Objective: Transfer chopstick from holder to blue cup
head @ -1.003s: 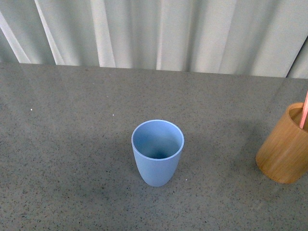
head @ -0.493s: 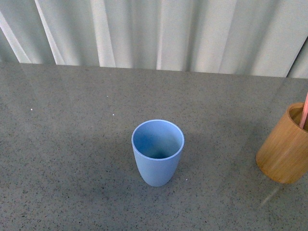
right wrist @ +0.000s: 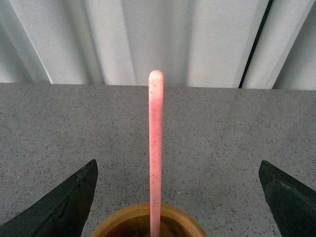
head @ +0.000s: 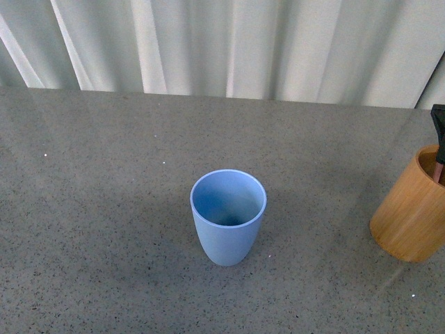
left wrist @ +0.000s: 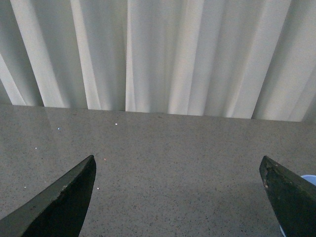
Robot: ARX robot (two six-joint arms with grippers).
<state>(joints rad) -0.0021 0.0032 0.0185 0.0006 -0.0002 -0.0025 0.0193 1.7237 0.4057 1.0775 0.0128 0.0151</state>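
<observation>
Chopstick (right wrist: 155,148) stands upright in holder (head: 410,216), its top clear above the rim. Right gripper (right wrist: 177,170) over holder, jaws wide apart, empty. Left gripper (left wrist: 177,168) jaws spread, empty. Blue cup (head: 228,219) well apart from holder. Stick is probably light, stiff and slick, so pinch the upper shaft.

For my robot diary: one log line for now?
right gripper open over holder | chopstick in holder | blue cup empty | left gripper open

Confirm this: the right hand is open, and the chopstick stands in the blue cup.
Not quite. The chopstick stands in the holder, not the blue cup: the right wrist view shows it rising out of the orange-tan rim, and the front view shows the cup empty. The right hand is open, as you said.
</observation>
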